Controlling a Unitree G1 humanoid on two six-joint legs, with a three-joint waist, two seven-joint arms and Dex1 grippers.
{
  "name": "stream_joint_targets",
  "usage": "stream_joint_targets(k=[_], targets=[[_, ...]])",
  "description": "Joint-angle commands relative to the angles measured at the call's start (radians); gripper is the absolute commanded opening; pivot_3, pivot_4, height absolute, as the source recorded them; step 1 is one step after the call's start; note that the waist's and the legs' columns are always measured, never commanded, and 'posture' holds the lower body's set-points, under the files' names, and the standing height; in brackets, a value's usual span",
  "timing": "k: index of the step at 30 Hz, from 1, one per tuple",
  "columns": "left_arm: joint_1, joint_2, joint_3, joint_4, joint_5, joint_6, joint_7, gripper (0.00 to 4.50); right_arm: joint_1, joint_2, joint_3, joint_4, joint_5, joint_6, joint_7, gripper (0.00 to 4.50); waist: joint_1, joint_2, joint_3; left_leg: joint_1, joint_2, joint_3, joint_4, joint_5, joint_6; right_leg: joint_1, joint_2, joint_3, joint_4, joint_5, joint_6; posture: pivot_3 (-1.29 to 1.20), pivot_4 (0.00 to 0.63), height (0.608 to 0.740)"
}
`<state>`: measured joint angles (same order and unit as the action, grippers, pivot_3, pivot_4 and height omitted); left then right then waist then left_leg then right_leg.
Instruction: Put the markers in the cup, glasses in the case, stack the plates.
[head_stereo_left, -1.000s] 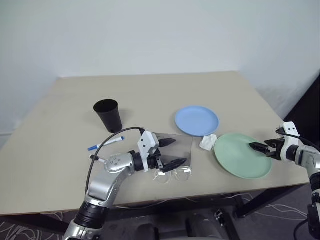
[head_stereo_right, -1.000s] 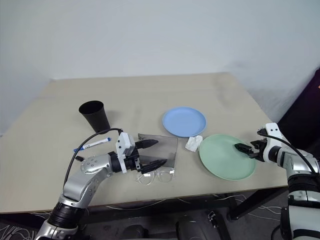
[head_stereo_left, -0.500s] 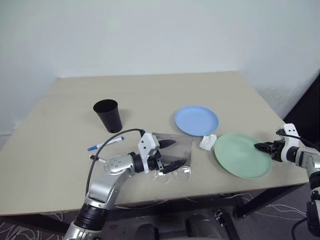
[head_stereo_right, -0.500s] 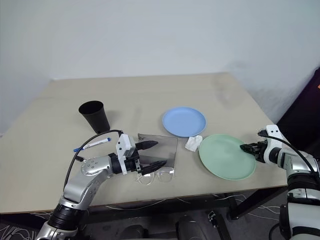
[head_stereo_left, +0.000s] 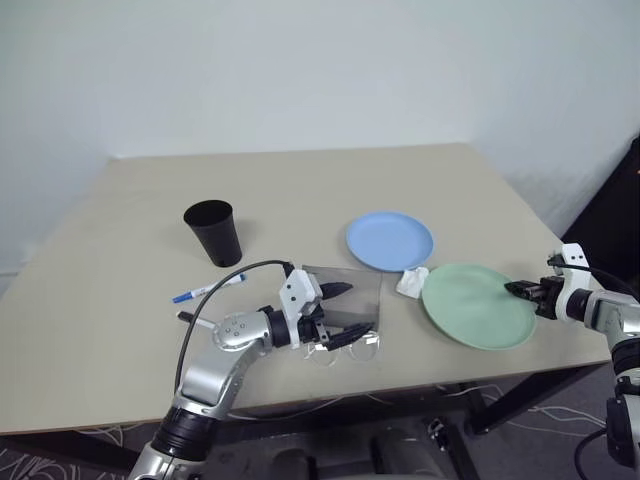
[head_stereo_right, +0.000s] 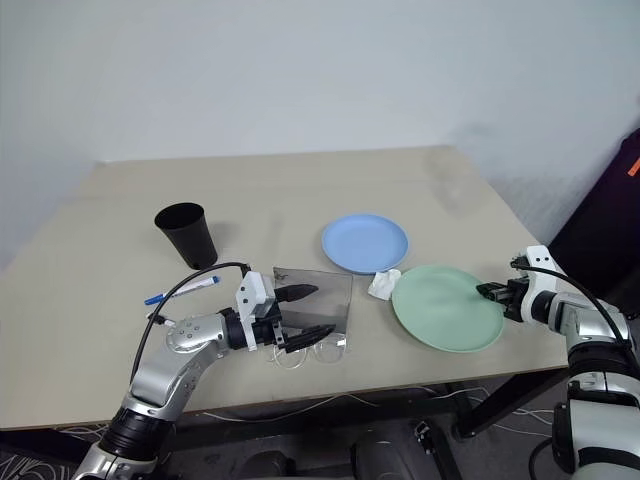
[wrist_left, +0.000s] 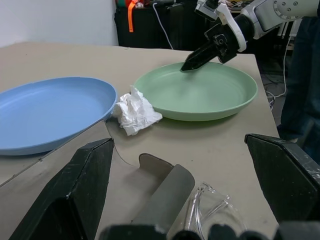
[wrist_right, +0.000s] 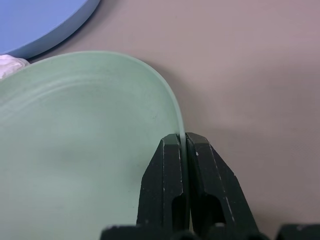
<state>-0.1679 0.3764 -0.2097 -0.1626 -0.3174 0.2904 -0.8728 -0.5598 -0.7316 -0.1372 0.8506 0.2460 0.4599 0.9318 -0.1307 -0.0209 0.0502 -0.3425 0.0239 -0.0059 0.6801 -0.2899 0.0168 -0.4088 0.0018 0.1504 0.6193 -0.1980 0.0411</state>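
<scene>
The mint green plate (head_stereo_left: 478, 305) lies at the table's right front, and my right gripper (wrist_right: 182, 142) is shut on its right rim. Left of it sits the light blue plate (head_stereo_left: 390, 240). The grey case (head_stereo_left: 352, 288) lies at the middle front with the clear glasses (head_stereo_left: 350, 348) just in front of it. My left gripper (head_stereo_left: 340, 308) stands open over the case's near edge and the glasses, holding nothing. The black cup (head_stereo_left: 214, 231) stands upright at the left. A blue-capped marker (head_stereo_left: 208, 290) lies below it, with a dark marker (head_stereo_left: 188, 318) partly hidden by my left arm.
A crumpled white paper wad (head_stereo_left: 411, 282) rests between the two plates, touching the green one. The table's front edge runs close below the glasses and the green plate. The far half of the tabletop (head_stereo_left: 300, 180) is bare.
My right gripper has shut on the green plate's right rim. The left arm and everything else on the table have stayed put.
</scene>
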Motion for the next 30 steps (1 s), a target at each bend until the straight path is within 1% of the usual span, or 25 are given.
stream_joint_targets(k=[1,8,10,12,19,24,26,30], targets=[[-0.019,-0.004,0.003,-0.012,0.004,-0.024,0.004,4.48,-0.034,-0.007,-0.028,-0.005,0.025,0.014,0.041,0.01,-0.001,0.0,0.0,0.0,0.0,0.0,0.0,0.0,0.0,0.0,0.0,0.0,0.0,0.0,0.0,0.0,0.0,0.74],[-0.026,-0.007,0.0,-0.006,0.007,-0.028,0.001,4.48,-0.049,-0.017,-0.02,-0.026,0.063,0.052,0.226,0.01,-0.005,0.0,0.0,0.0,0.0,-0.001,-0.004,0.0,0.0,-0.001,0.001,0.0,0.0,0.0,0.0,0.0,0.0,0.74],[-0.028,-0.008,-0.001,-0.005,0.007,-0.029,0.0,4.48,-0.069,-0.015,-0.012,-0.026,0.059,0.063,0.252,0.01,-0.006,0.001,0.0,0.0,0.0,-0.001,-0.004,0.0,0.0,-0.001,0.001,0.0,0.0,0.0,0.001,0.0,0.0,0.74],[-0.03,-0.009,-0.002,-0.005,0.007,-0.029,0.0,4.48,-0.094,-0.003,-0.009,-0.025,0.051,0.062,0.249,0.01,-0.006,0.001,0.0,0.0,0.0,-0.001,-0.004,0.0,0.0,-0.001,0.0,0.0,0.0,0.0,0.001,0.0,0.0,0.74],[-0.027,-0.007,0.004,-0.012,0.006,-0.024,0.006,4.48,-0.217,0.074,-0.032,-0.041,0.055,0.061,0.129,0.01,-0.023,0.001,0.001,0.0,0.0,-0.002,-0.003,0.0,0.0,-0.001,0.0,0.0,0.001,0.0,0.001,0.0,0.0,0.74],[-0.027,-0.005,0.009,-0.009,0.004,-0.024,0.012,4.48,-0.361,0.164,-0.055,0.034,0.049,0.09,-0.036,0.01,-0.028,0.004,0.002,-0.001,0.0,-0.003,-0.004,0.0,0.0,-0.003,0.001,0.0,0.002,0.001,0.003,0.0,0.0,0.74],[-0.03,-0.007,0.009,-0.006,0.005,-0.025,0.014,4.48,-0.428,0.21,-0.044,0.093,0.018,0.05,-0.118,0.01,-0.028,0.004,0.002,-0.002,0.0,-0.003,-0.004,0.0,0.0,-0.003,0.001,-0.001,0.002,0.001,0.003,0.0,0.0,0.74],[-0.036,-0.01,0.007,-0.001,0.007,-0.027,0.018,4.48,-0.507,0.263,-0.028,0.199,-0.023,-0.025,-0.217,0.01,-0.026,0.004,0.002,-0.002,0.0,-0.004,-0.005,0.0,0.0,-0.003,0.001,-0.001,0.002,0.001,0.004,0.0,0.0,0.74]])
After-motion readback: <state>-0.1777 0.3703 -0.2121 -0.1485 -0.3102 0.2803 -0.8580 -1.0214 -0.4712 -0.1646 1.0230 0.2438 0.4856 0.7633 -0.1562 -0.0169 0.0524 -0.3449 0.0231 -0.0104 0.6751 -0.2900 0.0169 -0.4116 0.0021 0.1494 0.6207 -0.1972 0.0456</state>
